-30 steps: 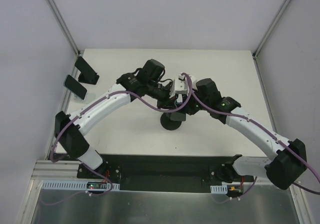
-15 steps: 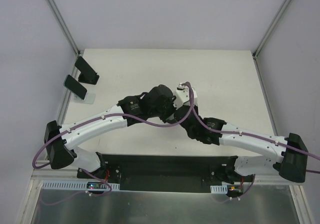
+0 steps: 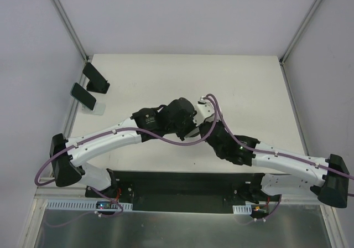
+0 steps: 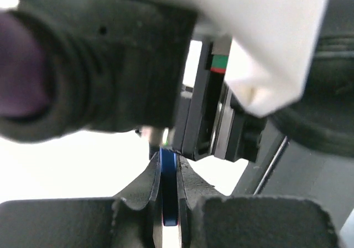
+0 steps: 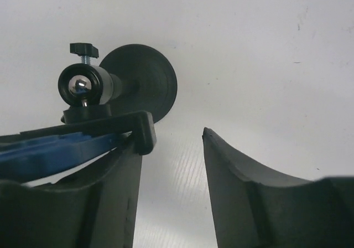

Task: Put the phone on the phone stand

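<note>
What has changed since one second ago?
Both arms moved, the right one stretching out sideways. The right gripper opened its jaws. The left gripper stayed shut on the thin blue-edged phone; the two dark slabs at far left did not move.

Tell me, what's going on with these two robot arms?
Over the middle of the table, the left pincer is shut on the thin edge of a blue phone, holding it at the black phone stand. The right pincer stands open close beside the stand, gripping nothing.
</note>
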Robot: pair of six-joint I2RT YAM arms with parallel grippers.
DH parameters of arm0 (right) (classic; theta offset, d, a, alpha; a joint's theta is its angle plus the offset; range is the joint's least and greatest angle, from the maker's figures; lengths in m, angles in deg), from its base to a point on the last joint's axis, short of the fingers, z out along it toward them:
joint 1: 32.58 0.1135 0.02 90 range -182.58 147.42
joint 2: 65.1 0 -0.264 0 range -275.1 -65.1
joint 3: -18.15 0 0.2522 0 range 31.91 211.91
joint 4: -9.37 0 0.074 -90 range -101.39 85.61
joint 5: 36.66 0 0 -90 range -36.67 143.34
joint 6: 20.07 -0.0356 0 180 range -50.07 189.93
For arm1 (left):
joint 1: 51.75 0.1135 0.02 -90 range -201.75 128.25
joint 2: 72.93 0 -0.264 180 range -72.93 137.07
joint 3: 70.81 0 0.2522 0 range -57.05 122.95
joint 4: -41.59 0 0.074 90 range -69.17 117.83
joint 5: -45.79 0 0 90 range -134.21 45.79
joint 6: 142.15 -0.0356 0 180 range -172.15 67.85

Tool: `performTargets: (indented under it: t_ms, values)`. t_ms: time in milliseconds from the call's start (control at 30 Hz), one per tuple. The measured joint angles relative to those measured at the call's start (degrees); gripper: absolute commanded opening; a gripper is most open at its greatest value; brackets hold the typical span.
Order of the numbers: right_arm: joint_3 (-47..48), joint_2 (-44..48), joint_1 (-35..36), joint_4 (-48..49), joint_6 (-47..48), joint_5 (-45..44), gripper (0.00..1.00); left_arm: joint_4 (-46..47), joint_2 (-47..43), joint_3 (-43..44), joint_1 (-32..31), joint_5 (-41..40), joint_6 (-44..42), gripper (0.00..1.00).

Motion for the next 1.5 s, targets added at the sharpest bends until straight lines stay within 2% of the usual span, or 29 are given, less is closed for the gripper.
performTargets:
  t_ms: [33,133,300,367,467,600,800,933,1100,1333,1500]
  values:
    - [-0.8,1.5,0.0,-0.3,2.1,1.1,0.67,-1.3,-0.2,0.3,-0.3,0.1,-0.1,0.0]
    - [-3.9,6.0,0.0,-0.1,5.3,4.1,0.76,-3.1,-0.8,0.4,-0.6,2.7,-1.7,0.0]
    - [-9.4,15.2,0.2,-1.2,6.9,8.6,0.83,-2.5,-0.9,0.0,-0.9,8.3,-3.8,0.0]
    - [-11.6,21.7,2.2,-0.4,7.9,12.3,0.84,-0.5,-1.6,-0.2,1.4,6.7,4.7,0.0]
    - [-9.9,26.9,5.7,3.5,9.6,20.5,0.85,4.9,-1.0,-0.2,8.9,2.5,11.9,0.0]
    - [-4.6,25.6,3.6,5.9,10.6,27.5,0.88,6.4,0.5,-0.2,12.0,-1.6,15.1,0.0]
    - [-2.3,26.0,2.5,3.8,11.5,27.0,0.91,6.9,1.6,0.2,11.6,-2.8,14.6,0.0]
    - [-2.3,26.9,-1.7,1.1,11.3,26.2,0.92,7.0,0.3,-0.8,12.5,-2.4,14.2,0.0]
    - [-2.3,26.4,-8.7,-0.2,9.3,29.3,0.92,3.5,-4.7,-2.7,15.6,-0.8,13.9,0.0]
    - [-3.0,22.5,-11.5,-1.2,8.3,35.8,0.93,-10.2,-14.7,-2.4,26.1,3.0,13.5,0.0]
    - [-3.9,20.2,-11.6,-1.4,7.9,40.8,0.93,-17.9,-22.3,-2.4,37.6,4.8,10.6,0.0]
